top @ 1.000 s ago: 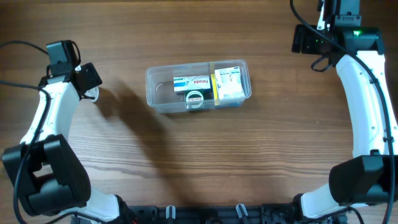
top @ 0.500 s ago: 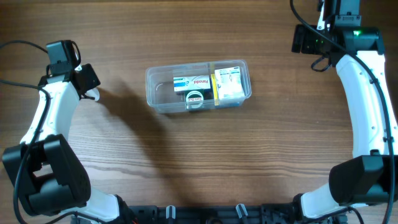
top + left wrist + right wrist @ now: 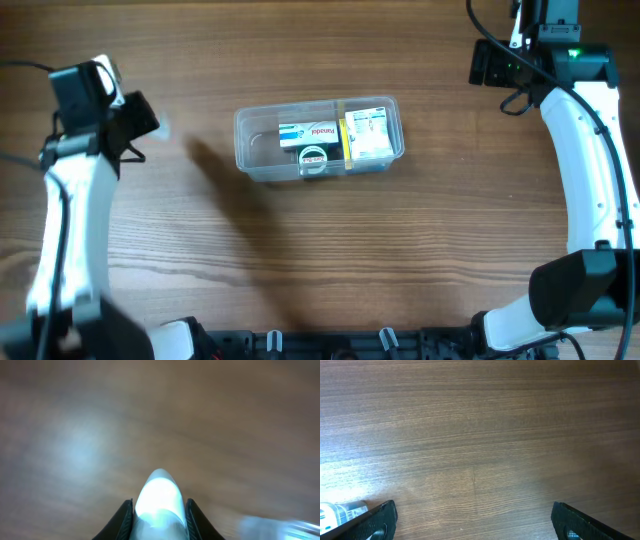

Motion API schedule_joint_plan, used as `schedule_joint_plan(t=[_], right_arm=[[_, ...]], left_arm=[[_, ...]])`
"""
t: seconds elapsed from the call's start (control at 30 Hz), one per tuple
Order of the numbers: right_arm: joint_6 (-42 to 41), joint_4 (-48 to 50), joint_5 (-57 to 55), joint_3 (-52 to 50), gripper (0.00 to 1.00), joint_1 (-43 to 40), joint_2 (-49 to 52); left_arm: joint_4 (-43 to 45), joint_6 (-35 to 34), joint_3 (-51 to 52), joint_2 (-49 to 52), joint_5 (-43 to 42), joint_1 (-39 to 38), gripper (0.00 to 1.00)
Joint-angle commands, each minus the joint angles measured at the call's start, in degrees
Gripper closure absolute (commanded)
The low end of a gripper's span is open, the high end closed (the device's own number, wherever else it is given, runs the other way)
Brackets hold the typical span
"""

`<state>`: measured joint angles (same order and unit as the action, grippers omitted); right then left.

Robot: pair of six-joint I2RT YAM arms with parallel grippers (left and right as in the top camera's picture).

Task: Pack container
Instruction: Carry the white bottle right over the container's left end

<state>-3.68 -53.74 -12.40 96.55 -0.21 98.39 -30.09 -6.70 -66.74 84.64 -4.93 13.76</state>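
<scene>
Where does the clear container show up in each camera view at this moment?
Overhead: the container sits just above the centre, between the arms.
Left wrist: only a blurred pale streak at the bottom right edge; cannot tell whether that is it.
Right wrist: a clear corner at the bottom left edge, likely it.
Shared landmark: the wooden table.

overhead: straight down, whole table (image 3: 300, 250)
left wrist: close, blurry, looking past fingers (image 3: 122, 522)
right wrist: low; container (image 3: 340, 512) beside its fingers (image 3: 375, 522), shared with overhead

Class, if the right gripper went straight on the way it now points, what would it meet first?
The right gripper would probably meet bare table first; the container lies off to its side.
</scene>
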Motion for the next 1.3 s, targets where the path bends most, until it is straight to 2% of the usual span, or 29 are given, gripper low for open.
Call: schedule_joint_plan(t=[0.0, 0.1, 0.3, 0.57, 0.8, 0.87, 1.27], right_arm=[[-0.9, 0.2, 0.7, -0.3, 0.01, 0.1, 0.5], [-0.9, 0.2, 0.7, -0.3, 0.0, 0.1, 0.5], [-0.9, 0.2, 0.7, -0.3, 0.0, 0.1, 0.5], [-0.9, 0.2, 0.7, -0.3, 0.0, 0.1, 0.5], [-0.9, 0.2, 0.7, -0.3, 0.0, 0.1, 0.5], [-0.9, 0.2, 0.7, -0.3, 0.0, 0.1, 0.5], [-0.9, 0.2, 0.7, -0.3, 0.0, 0.1, 0.5]], left_arm=[[0.0, -0.1, -0.5, -9.1, -15.5, -3.0, 0.93], [0.1, -0.1, -0.5, -11.9, -18.9, -7.1, 0.93], [0.1, -0.1, -0.5, -11.4, -18.0, -18.7, 0.91], [0.0, -0.1, -0.5, -5.8, -4.9, -30.6, 0.9], [-1.0, -0.2, -0.5, -1.6, 4.1, -33.9, 0.89], [-1.4, -2.3, -0.5, -0.1, 6.7, -34.0, 0.89], [-1.9, -3.7, -0.4, 5.1, 9.9, -34.0, 0.9]])
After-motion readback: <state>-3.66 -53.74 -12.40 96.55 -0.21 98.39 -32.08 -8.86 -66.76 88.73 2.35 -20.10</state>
